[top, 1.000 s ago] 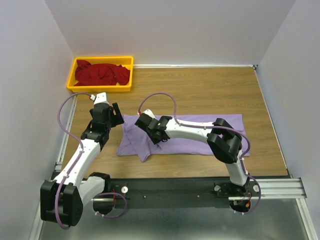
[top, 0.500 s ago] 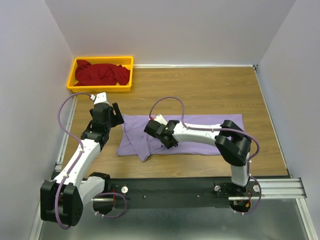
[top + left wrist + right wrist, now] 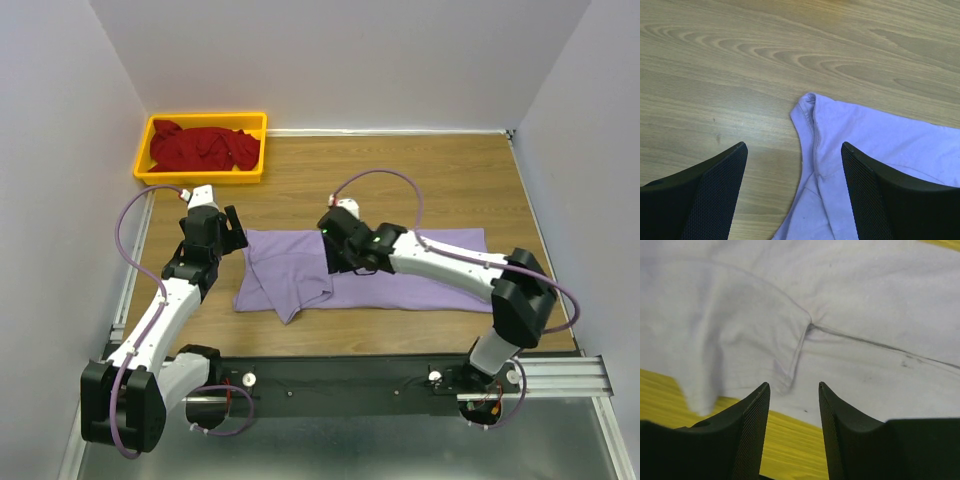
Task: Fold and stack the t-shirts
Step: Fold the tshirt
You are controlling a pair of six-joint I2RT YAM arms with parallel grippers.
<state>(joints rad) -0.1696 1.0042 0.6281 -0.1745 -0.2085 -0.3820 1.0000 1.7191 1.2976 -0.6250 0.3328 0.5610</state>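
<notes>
I read the right gripper as released: the jaws stand apart with nothing between them, poised above a sleeve seam of the lavender t-shirt. From above, this gripper sits over the shirt's middle, beside a flap turned in at the shirt's left end. The left gripper is likewise spread wide and holds nothing; it hangs over the table at the shirt's far-left corner. The shirt lies flat across the near half of the table, long side left to right. Progress, as I judge it, is early – one end folded in, the rest spread out. The red clothing remains heaped in the yellow bin at the far-left corner – no stack exists yet
</notes>
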